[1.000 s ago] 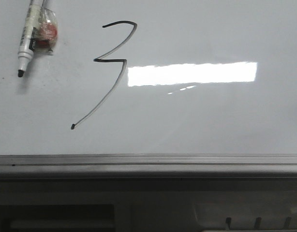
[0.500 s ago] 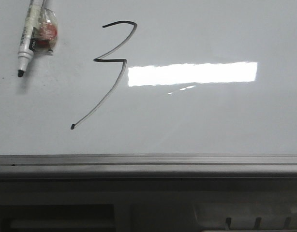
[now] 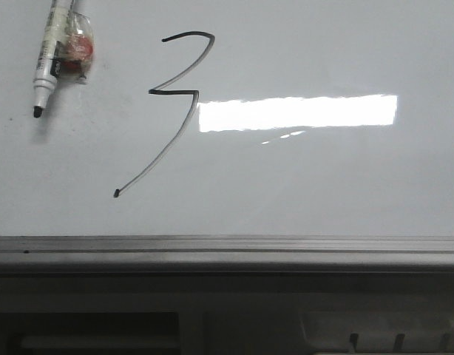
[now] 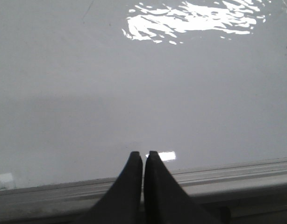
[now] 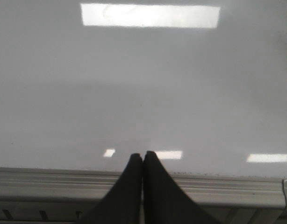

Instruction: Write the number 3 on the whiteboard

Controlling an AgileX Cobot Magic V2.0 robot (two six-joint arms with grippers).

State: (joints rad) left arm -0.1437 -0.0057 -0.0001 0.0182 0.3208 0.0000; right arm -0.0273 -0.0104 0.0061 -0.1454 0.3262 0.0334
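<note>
A finished number 3 [image 3: 170, 103] stands in thin black ink on the whiteboard [image 3: 323, 185], left of the bright rectangular reflection [image 3: 297, 113], its long slanted tail ending in a dot toward the grey rail [image 3: 227, 248] along the board's lower edge. A marker [image 3: 51, 52], uncapped and tip down, lies on the surface at the upper left with a small clear-wrapped red item [image 3: 78, 50] beside it. Against the front view of a second ago, the figure, the marker and the reflection all sit a touch to the right and the marker slightly higher, which reads as a small shift of the view, not new ink. No stroke has been added, so the writing looks complete. The left gripper [image 4: 143, 155] and the right gripper [image 5: 143, 154] each show their dark fingers pressed together and holding nothing, both poised over the rail, apart from the digit and the marker.
</note>
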